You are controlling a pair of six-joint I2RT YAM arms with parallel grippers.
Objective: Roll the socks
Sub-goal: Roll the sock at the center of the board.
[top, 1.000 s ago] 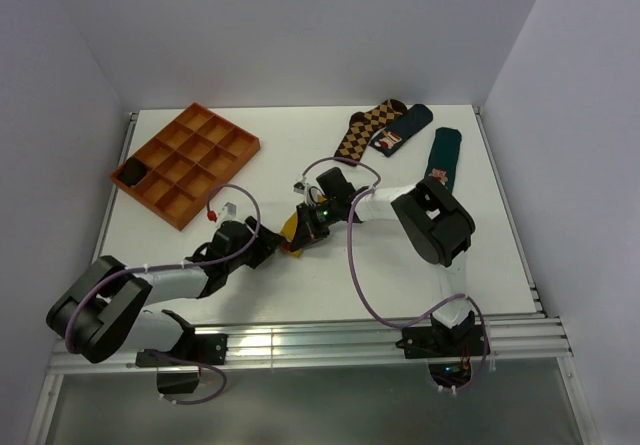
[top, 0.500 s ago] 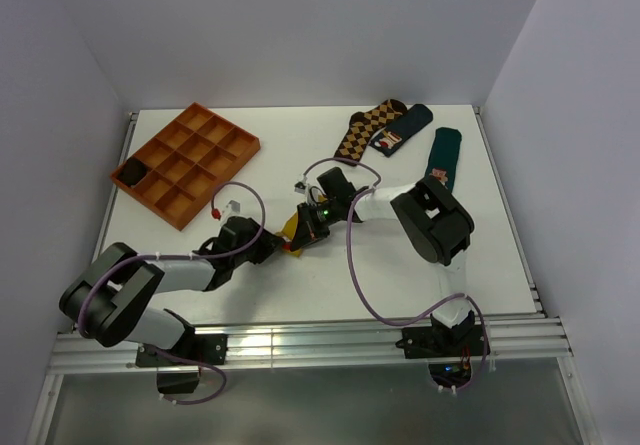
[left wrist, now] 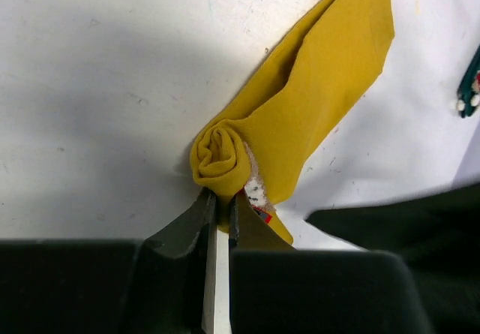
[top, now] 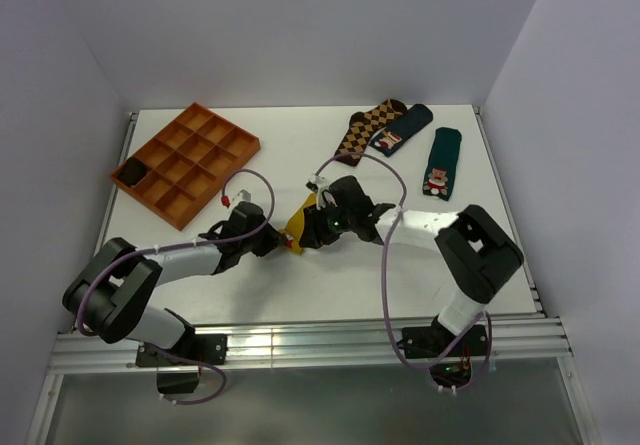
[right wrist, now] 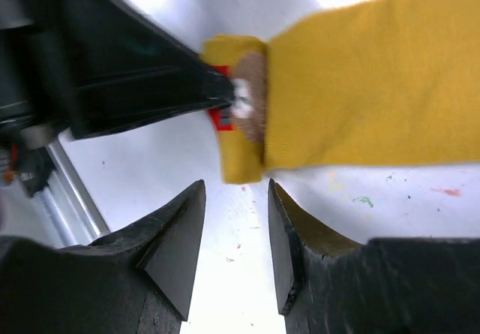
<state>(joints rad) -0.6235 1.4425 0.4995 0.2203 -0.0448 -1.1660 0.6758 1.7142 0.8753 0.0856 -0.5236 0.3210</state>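
My left pincer (left wrist: pixel 220 206) is pressed almost together, its tips nipping the edge of the rolled end (left wrist: pixel 221 161) of the yellow sock (left wrist: pixel 300 116), right where the small red-and-white figure (left wrist: pixel 256 199) peeks out of the roll. From that tight coil at the centre of the left wrist view, the flat rest of the sock runs up to the upper right of the frame, lying on the white worktop (top: pixel 300 135). My right pincer (right wrist: pixel 236 191) stands spread with nothing between its fingers; in the right wrist view the roll sits just above the fingertips and the loose length stretches off to the right edge. Seen from above, both pincers meet at the sock near the middle of the worktop. In the upper left lies an orange tray (top: pixel 185 160) of compartments, with a dark item (top: pixel 131 172) in its leftmost corner cell. At the upper right lie an argyle sock (top: pixel 365 130), a dark sock (top: pixel 400 130) touching it, and a green Santa sock (top: pixel 440 162) apart to the right
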